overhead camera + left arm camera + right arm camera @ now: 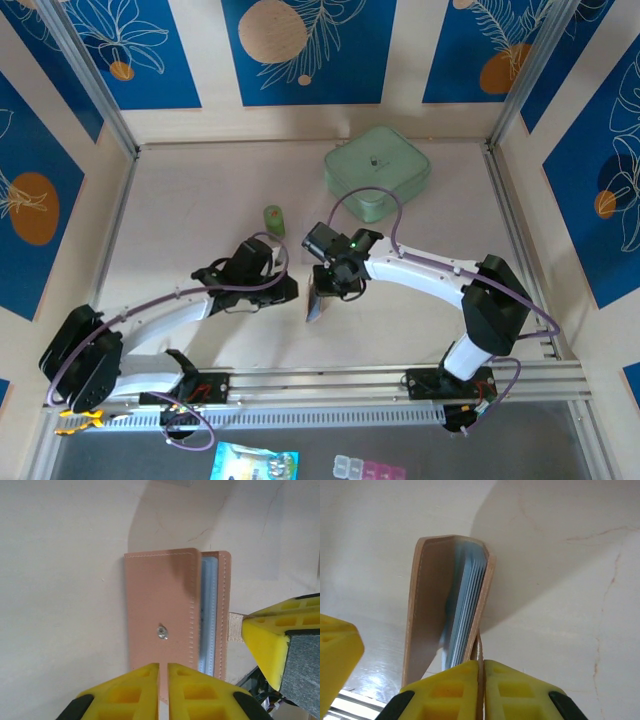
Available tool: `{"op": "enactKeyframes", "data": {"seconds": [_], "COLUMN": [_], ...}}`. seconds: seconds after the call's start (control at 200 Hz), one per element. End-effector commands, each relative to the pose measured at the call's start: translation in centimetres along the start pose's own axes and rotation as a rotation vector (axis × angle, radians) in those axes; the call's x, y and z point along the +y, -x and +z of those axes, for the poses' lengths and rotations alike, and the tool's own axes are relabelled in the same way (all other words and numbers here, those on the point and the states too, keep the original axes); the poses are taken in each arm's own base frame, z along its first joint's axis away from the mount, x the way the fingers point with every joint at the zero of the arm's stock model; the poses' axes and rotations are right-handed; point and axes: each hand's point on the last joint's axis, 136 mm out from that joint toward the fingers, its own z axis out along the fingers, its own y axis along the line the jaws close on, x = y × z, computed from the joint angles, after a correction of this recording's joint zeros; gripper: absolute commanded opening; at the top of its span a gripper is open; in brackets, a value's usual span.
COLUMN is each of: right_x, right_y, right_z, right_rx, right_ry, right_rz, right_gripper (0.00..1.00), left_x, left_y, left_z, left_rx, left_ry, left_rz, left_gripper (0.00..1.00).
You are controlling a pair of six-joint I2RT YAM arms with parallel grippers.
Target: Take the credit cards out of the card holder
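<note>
The card holder (315,301) is held by the right claw over the middle of the tabletop (190,190), towards its near edge. The left claw (293,290) comes at it from the left and the right claw (328,288) from the right. In the left wrist view the left claw (163,687) is in front of the lower part of the tan front cover (160,610), just below a small metal stud (162,631). In the right wrist view the right claw (480,677) is pinched tight on a thin tan strap (479,650) that hangs from the holder (427,605). The holder is slightly open, with a stack of thin pale blue layers (469,605) between its covers. Whether these are cards or pockets cannot be told.
</note>
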Motion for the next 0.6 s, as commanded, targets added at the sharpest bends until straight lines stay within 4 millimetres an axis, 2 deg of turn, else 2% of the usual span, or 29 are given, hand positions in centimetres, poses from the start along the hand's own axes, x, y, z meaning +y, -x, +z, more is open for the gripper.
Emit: {"op": "enactKeyframes", "data": {"seconds": [0.0,0.2,0.365,0.525,0.595], "right_x": [2.1,2.3,1.9,2.6,1.9], "right_y": [1.0,1.4,1.3,1.2,0.8], "right_z": [-1.0,-1.9,-1.9,-2.4,-2.1], "right_rx": [-0.034,-0.05,-0.042,-0.05,-0.031], "right_ry": [0.041,0.035,0.021,0.075,0.061], "right_rz": [-0.043,-0.051,-0.065,-0.103,-0.094], "right_gripper": [0.11,0.11,0.11,0.12,0.12], "left_x": [-0.3,-0.3,-0.1,0.1,0.7], "left_y": [0.6,0.5,0.1,-0.4,-0.6], "left_z": [-1.6,-2.5,-1.1,0.6,1.3], "left_rx": [-0.045,-0.053,-0.023,0.031,0.045], "left_ry": [0.008,0.017,-0.002,0.003,0.019], "left_rz": [0.025,0.033,0.005,-0.007,-0.008], "left_gripper": [0.12,0.12,0.13,0.12,0.11]}}
